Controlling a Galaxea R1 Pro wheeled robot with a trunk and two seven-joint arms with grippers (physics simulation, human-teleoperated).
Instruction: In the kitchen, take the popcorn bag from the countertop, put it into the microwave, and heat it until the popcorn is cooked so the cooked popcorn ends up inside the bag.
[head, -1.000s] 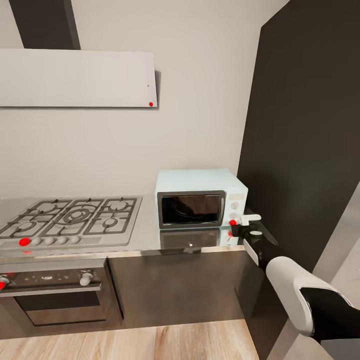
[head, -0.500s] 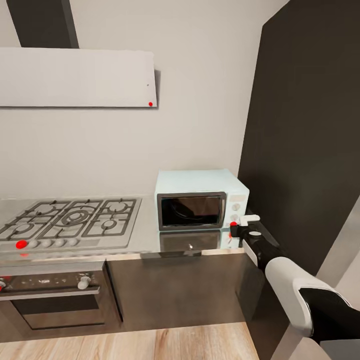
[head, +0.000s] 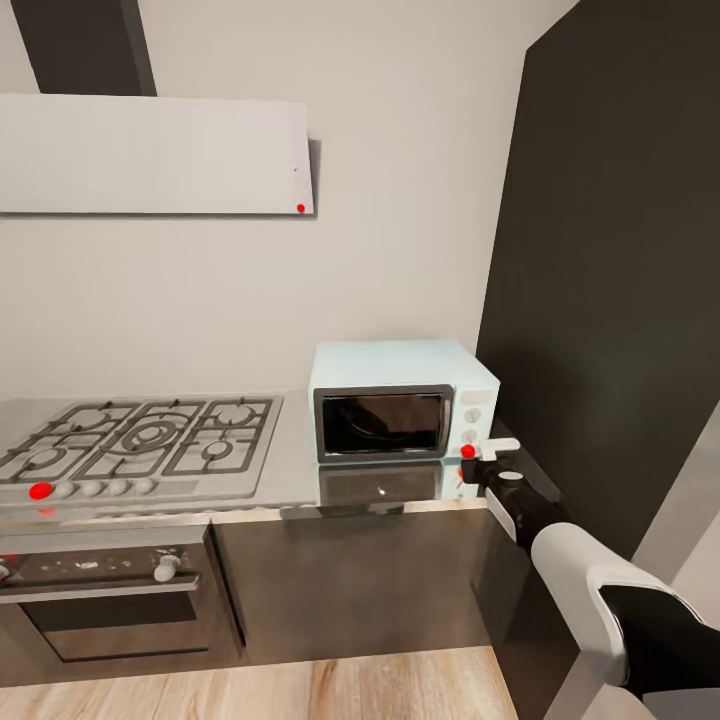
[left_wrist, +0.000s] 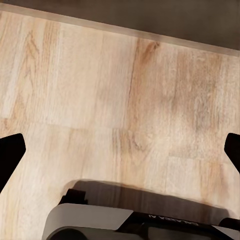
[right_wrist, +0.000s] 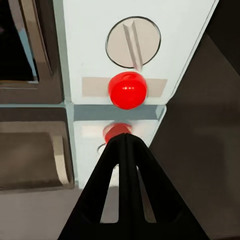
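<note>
A: Status of the left gripper (left_wrist: 120, 150)?
B: Fingers spread wide apart, nothing between them, over the wood plank floor (left_wrist: 100, 85).

A: Items along the countertop (head: 295, 470)?
B: Gas hob (head: 140, 440) at left, steel oven (head: 100, 590) beneath it, then the microwave (head: 400, 400) with its dark door closed.

A: Right gripper (head: 478, 452)?
B: Fingers (right_wrist: 125, 165) pressed together, grasping nothing. The tip sits just before the microwave's red light (right_wrist: 127, 90), below the lower white knob (right_wrist: 132, 42), at the front right corner.

Dark cabinet wall (head: 610, 270) beside microwave (head: 400, 398)
</note>
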